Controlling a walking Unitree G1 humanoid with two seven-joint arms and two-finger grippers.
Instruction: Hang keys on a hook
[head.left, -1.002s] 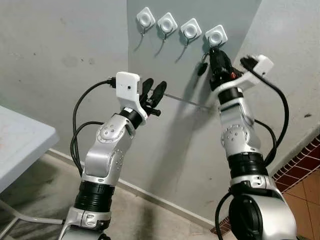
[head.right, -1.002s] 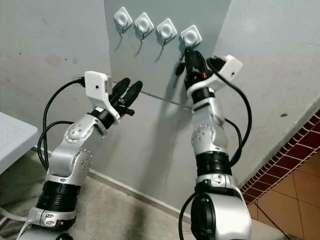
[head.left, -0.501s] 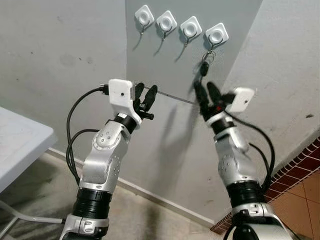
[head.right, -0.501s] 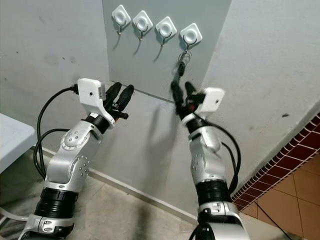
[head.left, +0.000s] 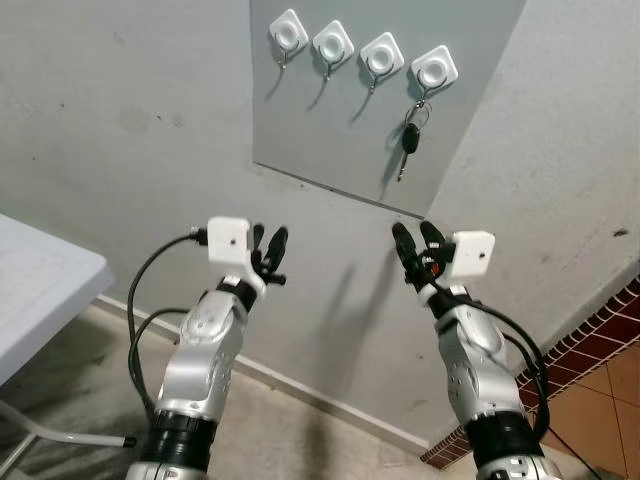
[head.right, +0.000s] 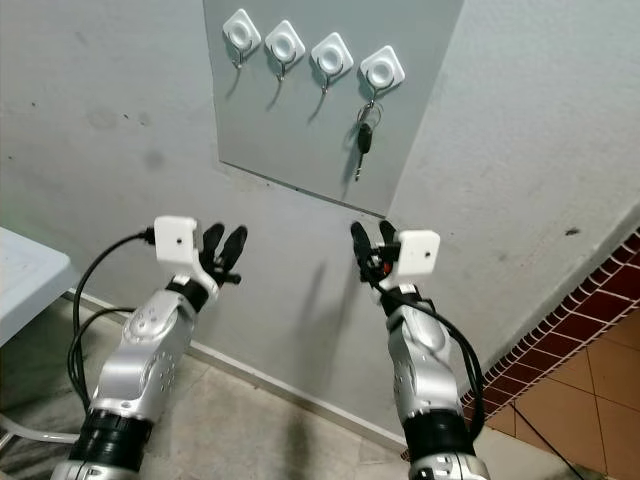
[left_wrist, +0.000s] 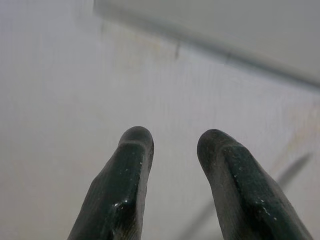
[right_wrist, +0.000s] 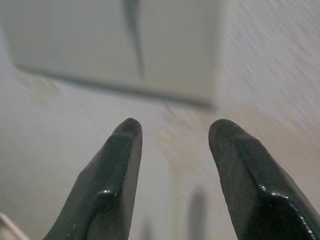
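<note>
A key (head.left: 408, 140) with a black head hangs by its ring from the rightmost white hook (head.left: 434, 70) on the grey wall panel (head.left: 330, 140). Three more white hooks (head.left: 333, 43) to its left carry nothing. My right gripper (head.left: 415, 240) is well below the key, open and holding nothing; its fingers (right_wrist: 115, 170) point at the panel's lower edge in the right wrist view. My left gripper (head.left: 268, 243) is lower left of the panel, open with nothing between its fingers (left_wrist: 125, 175).
The grey wall (head.left: 120, 120) runs straight ahead. A white table's corner (head.left: 40, 290) sits at the left. Red floor tiles (head.left: 600, 390) lie at the lower right, and concrete floor (head.left: 90, 390) lies below my arms.
My right gripper let go of the key, left it hanging on the rightmost hook, and dropped away from it. Both arms have lowered from the panel.
</note>
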